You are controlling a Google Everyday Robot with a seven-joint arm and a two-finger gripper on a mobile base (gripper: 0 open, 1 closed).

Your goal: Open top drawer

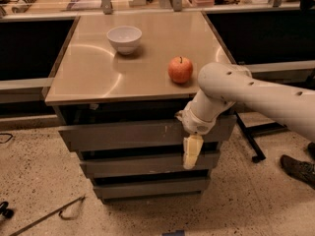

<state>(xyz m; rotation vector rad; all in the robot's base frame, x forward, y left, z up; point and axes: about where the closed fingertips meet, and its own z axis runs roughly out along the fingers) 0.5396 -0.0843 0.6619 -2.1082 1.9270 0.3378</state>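
The top drawer [123,134] is the widest grey front, just under the tabletop, with pale scratches right of centre. It stands a little out from the cabinet body, with a dark gap above it. My gripper [192,152] hangs straight down from the white arm [256,92] in front of the drawer's right part. Its pale yellow tip reaches down over the second drawer front [138,163]. The wrist [199,119] covers the top drawer's upper edge there.
On the tan tabletop [98,77] stand a white bowl [124,37] at the back and a red apple [180,69] near the front right. A third drawer front [147,187] sits lowest. A shoe [298,168] and a chair base [253,146] are on the floor at right.
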